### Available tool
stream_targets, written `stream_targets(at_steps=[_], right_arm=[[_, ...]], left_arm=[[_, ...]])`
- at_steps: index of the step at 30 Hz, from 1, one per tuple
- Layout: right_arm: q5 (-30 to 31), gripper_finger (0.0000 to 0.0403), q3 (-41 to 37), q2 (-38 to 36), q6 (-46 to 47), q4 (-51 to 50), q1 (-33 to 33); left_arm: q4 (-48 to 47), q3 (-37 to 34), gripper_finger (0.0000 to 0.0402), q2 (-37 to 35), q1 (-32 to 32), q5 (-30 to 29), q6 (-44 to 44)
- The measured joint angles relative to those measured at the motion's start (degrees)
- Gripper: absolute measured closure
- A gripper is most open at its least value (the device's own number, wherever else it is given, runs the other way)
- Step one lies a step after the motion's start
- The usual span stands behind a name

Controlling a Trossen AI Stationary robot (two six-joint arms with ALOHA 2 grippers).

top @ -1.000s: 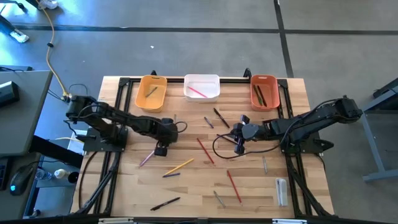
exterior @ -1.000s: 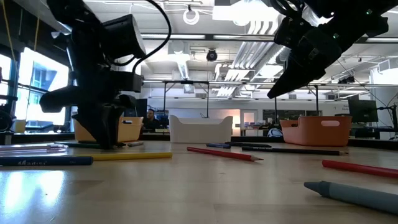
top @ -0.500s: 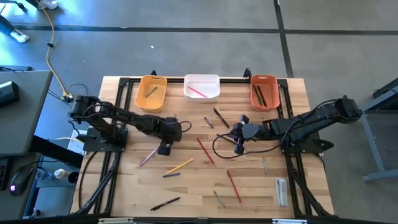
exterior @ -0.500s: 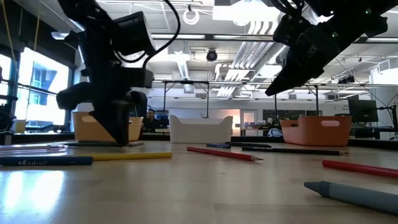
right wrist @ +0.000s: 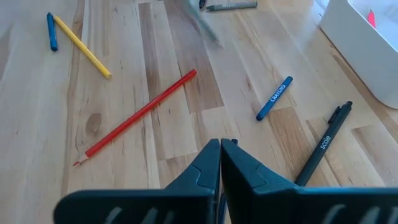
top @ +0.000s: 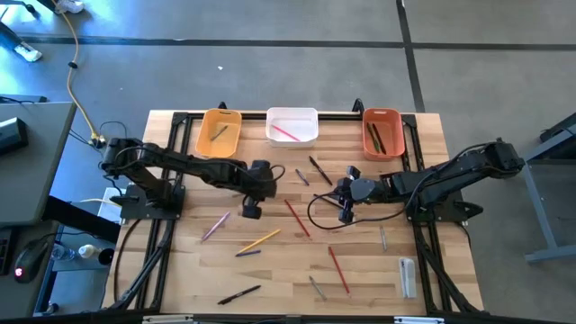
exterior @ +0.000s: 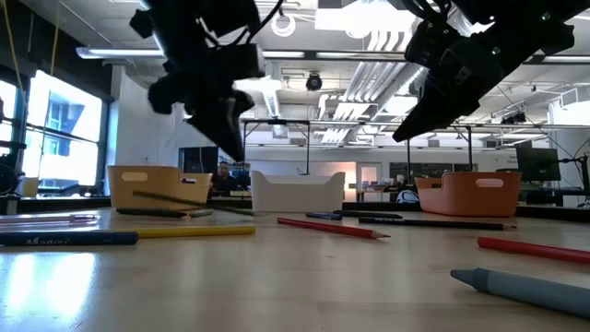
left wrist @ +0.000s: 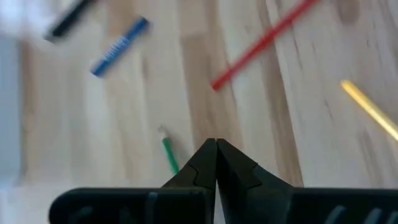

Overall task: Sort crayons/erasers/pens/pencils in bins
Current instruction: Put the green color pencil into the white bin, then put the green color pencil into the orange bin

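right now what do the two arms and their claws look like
Both arms are dark, nearly black, built of jointed segments on black frame bases at the table's side edges. The left claw and right claw each end in two matte black wedge-shaped fingers tapering to a point. Black cables loop along both arms, with one big loop by the right arm. No markings show.

Left arm: extended from the left table edge toward the centre, wrist raised above the surface. Left gripper [top: 251,210]: fingers pressed together, tips closed, as seen in the left wrist view [left wrist: 216,163].

Right arm: reached inward from the right edge, elbow bent. Right gripper [top: 346,214]: held above the surface, fingers closed together [right wrist: 220,163].
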Motion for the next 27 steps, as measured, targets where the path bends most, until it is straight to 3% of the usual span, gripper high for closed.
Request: stream_targets(at_steps=[5,9,15,23,27], right_arm=[[0.0,0.0399,0.0,0.0,-0.24,0.02,0.0],[0.01,0.0399,0.0,0.0,-0.36,0.02,0.0],[0.0,0.0399,0.0,0.0,-0.34,0.0,0.0],[0.0,0.0399,0.0,0.0,-0.33,0.0,0.0],[0.0,0.0399,0.0,0.0,-0.35,0.02,0.02]], left_arm=[[-0.02,3.26,0.0401,-0.11,3.2,-3.17,0.01],[-0.73,3.44,0.0401,-0.11,7.31,-2.03,1.52],[-2.96,1.19,0.0401,1.29,13.67,6.26,-3.56],[-20.05,0.32,0.0359,-0.02,10.96,3.16,-11.55],[-17.77,-3.57,0.0326,-1.9,8.09,2.86,-15.36]])
